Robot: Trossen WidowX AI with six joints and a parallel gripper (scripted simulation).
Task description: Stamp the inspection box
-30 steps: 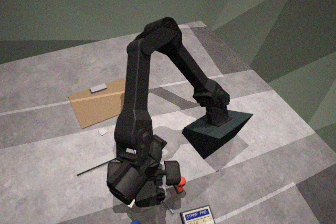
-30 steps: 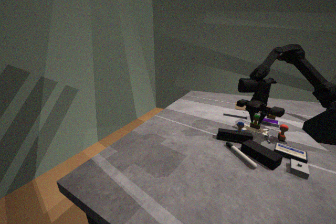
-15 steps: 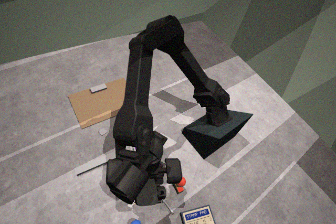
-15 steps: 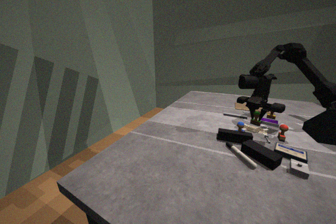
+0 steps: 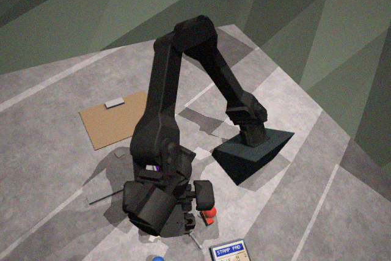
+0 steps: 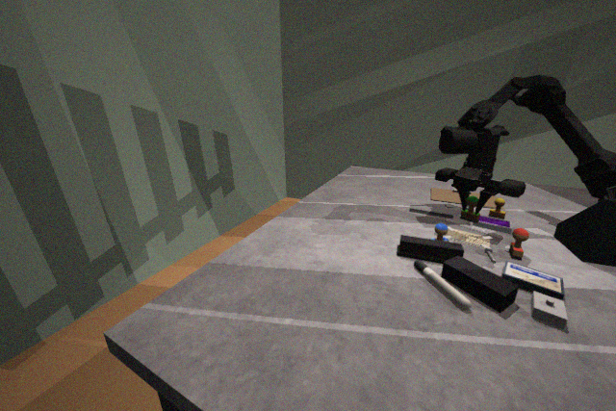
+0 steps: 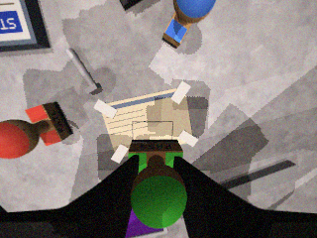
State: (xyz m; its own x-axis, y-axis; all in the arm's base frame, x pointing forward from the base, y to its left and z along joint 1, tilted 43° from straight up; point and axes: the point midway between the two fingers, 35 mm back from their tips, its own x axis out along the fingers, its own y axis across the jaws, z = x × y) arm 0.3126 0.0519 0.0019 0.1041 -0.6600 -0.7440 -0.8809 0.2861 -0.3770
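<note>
My gripper point(image 6: 472, 211) point(image 7: 156, 161) is shut on the green-topped stamp point(image 6: 472, 201) point(image 7: 158, 200), held upright. In the wrist view the stamp's dark base overlaps the lower edge of the cream card point(image 7: 124, 121) point(image 6: 470, 237), just below the thin outlined box point(image 7: 153, 121). No print shows in the visible part of the box. White tape holds the card's corners. The stamp appears raised above the bench; the exact gap is unclear. The purple pad point(image 6: 494, 221) point(image 7: 141, 225) lies behind the stamp. The blue-labelled stamp pad point(image 5: 230, 249) point(image 6: 533, 278) point(image 7: 15, 25) lies apart from the card.
Other stamps are red point(image 5: 210, 211) point(image 6: 520, 242) point(image 7: 12, 139), blue point(image 6: 441, 229) point(image 7: 193, 7) and yellow point(image 6: 498, 206). A small grey rod point(image 7: 83, 70) lies near the card. Black blocks point(image 6: 430, 248) point(image 6: 478, 281), a marker point(image 6: 443, 286), a grey box point(image 6: 549, 311) and a tan board point(image 5: 110, 125) also lie there.
</note>
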